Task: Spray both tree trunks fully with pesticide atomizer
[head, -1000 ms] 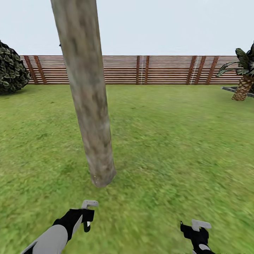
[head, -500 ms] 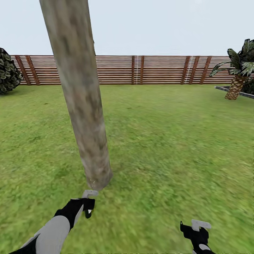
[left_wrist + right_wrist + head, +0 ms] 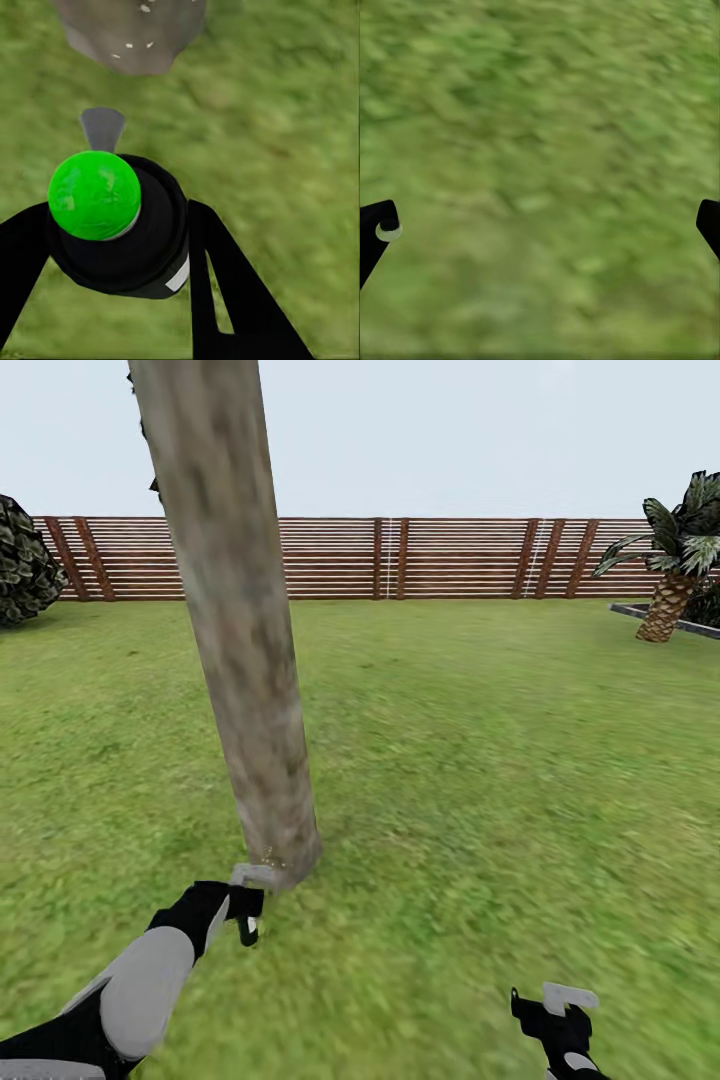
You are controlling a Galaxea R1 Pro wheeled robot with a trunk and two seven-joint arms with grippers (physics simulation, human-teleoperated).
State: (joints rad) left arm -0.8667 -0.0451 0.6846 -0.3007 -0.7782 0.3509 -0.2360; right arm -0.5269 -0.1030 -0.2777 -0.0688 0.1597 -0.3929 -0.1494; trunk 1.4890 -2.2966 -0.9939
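- Brown horizontal-slat fence: spans the far edge of the lawn, below a pale grey sky.
- Short palm: far right, before the fence.
- Dark, scaly-leaved shrub: far left edge, partly cropped.

Tree trunk: crown cut off by the head view's upper edge; base partly masked by the left gripper. Palm cropped at the right edge, dark shrub at the left. Right gripper truncated by the lower edge. Lawn blurred.
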